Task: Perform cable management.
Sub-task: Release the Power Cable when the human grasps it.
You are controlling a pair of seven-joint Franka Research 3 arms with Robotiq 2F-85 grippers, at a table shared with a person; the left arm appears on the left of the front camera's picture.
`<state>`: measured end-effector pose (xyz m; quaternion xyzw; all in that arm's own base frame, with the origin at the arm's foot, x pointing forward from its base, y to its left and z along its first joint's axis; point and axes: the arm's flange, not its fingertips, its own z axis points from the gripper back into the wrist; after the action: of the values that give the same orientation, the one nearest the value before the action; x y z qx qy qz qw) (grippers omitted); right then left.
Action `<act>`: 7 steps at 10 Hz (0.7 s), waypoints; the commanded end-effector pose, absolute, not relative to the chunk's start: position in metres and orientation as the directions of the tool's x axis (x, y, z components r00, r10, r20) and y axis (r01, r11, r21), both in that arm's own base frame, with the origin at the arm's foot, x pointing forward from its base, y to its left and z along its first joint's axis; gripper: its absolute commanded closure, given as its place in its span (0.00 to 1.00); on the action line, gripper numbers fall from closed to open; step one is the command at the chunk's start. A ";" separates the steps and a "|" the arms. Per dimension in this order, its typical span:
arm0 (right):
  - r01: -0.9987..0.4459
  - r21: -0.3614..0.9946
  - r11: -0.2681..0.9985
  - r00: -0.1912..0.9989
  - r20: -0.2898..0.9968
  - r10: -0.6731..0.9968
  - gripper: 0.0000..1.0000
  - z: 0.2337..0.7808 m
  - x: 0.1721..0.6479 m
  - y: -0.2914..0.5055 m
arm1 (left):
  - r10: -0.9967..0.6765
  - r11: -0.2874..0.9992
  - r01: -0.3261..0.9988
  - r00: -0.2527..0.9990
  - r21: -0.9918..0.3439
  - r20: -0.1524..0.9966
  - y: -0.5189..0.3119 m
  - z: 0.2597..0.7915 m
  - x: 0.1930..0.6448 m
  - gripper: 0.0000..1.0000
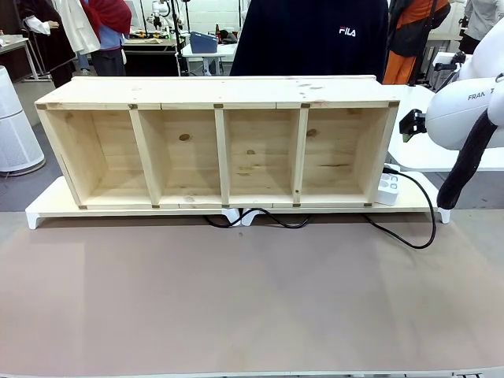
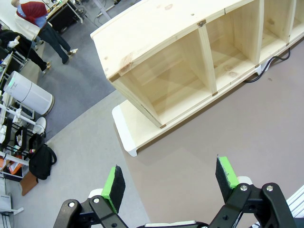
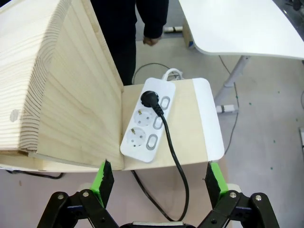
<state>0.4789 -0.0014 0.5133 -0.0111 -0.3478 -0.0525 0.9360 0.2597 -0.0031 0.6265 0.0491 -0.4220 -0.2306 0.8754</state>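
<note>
Left gripper: jaws wide apart, green pads bare, nothing between them. It hangs above the near left part of the table, beyond the shelf's left end.

Right gripper: jaws wide apart, empty. It hangs above the right end of the shelf, looking down on the power strip.

Table: brown mat surface across the near part.

Cable: lies on the mat at the right. From the strip it runs out to the right, loops toward the near side, then curves back left to the board's near edge. A further stretch shows under the board near the middle, by its white feet. In the right wrist view the plug sits in the far socket of the strip and the cord drops toward the gripper.

Strip: white, three sockets, lying on the board just beside the shelf's right end wall.

Shelf: pale wood, four open compartments facing the robot, standing on the white-edged board.

Far side: a person in a dark top stands behind the shelf; one hand shows past its right end.
</note>
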 end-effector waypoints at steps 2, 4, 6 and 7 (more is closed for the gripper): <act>0.103 0.006 0.995 0.754 0.652 -0.082 0.00 0.513 0.479 0.000 | -0.445 0.889 0.361 0.537 0.281 0.717 -0.003 0.627 0.259 0.00; 0.103 0.006 0.995 0.754 0.652 -0.082 0.00 0.513 0.479 0.000 | -0.445 0.889 0.361 0.537 0.281 0.717 -0.003 0.627 0.259 0.00; 0.103 0.006 0.995 0.754 0.652 -0.082 0.00 0.513 0.479 0.000 | -0.445 0.889 0.361 0.537 0.281 0.717 -0.003 0.627 0.259 0.00; 0.103 0.006 0.995 0.754 0.652 -0.082 0.00 0.513 0.479 0.000 | -0.445 0.889 0.361 0.537 0.281 0.717 -0.003 0.627 0.259 0.00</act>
<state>0.4789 -0.0014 0.5133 -0.0112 -0.3478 -0.0525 0.9360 0.2597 -0.0031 0.6265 0.0491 -0.4220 -0.2306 0.8754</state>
